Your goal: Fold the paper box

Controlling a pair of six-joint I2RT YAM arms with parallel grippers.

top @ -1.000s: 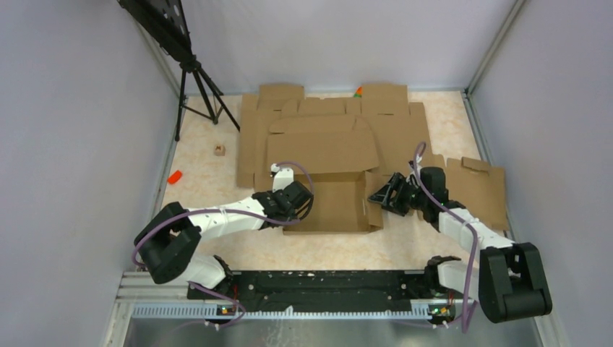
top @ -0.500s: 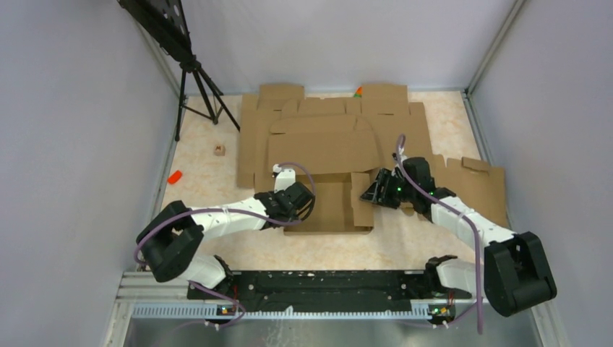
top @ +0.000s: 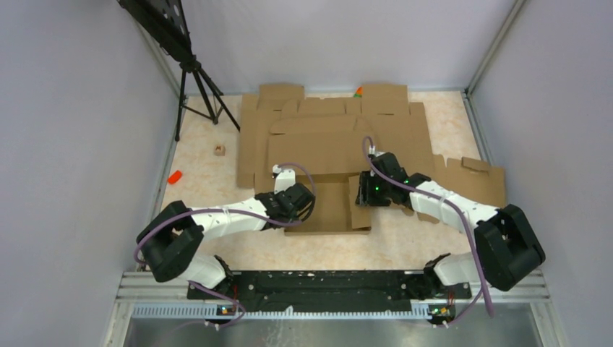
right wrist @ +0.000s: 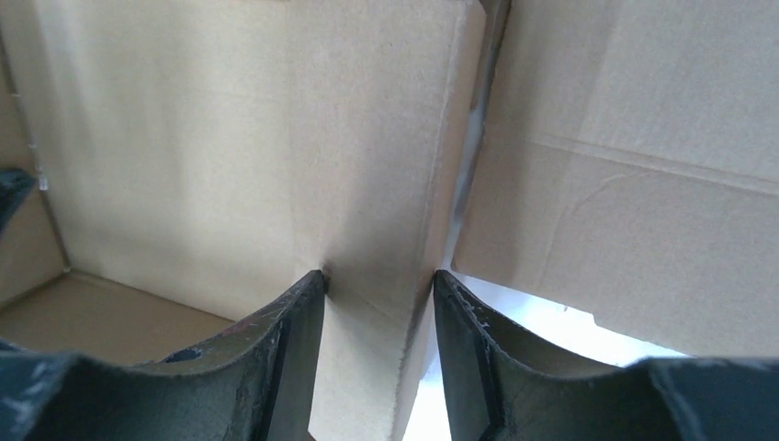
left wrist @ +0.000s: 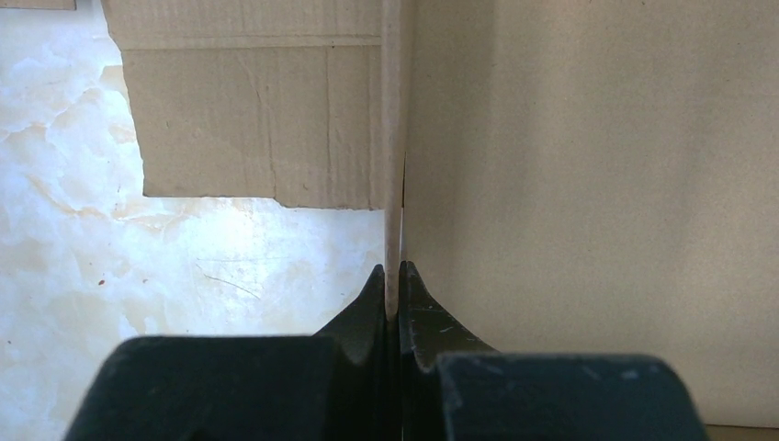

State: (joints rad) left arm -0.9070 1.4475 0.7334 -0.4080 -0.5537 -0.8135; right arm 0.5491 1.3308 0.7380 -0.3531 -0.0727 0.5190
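The paper box (top: 329, 210) lies brown and shallow at the table's middle, with both side walls raised. My left gripper (top: 303, 206) is shut on the thin upright left wall (left wrist: 393, 138), whose edge runs straight up from between the closed jaws of the left gripper (left wrist: 393, 276). My right gripper (top: 359, 195) is at the box's right side. In the right wrist view the folded right wall flap (right wrist: 367, 184) is between the fingers of the right gripper (right wrist: 378, 280), which are still closing on it.
Flat cardboard blanks (top: 325, 123) lie behind the box and another blank (top: 481, 184) lies to the right. A tripod (top: 195, 79) stands at the back left. A small wooden block (top: 220, 150) and an orange piece (top: 174, 176) lie on the left floor.
My right arm swung left and forward, carrying the box's right wall inward and upright, and its jaws narrowed onto that wall. The left arm held still.
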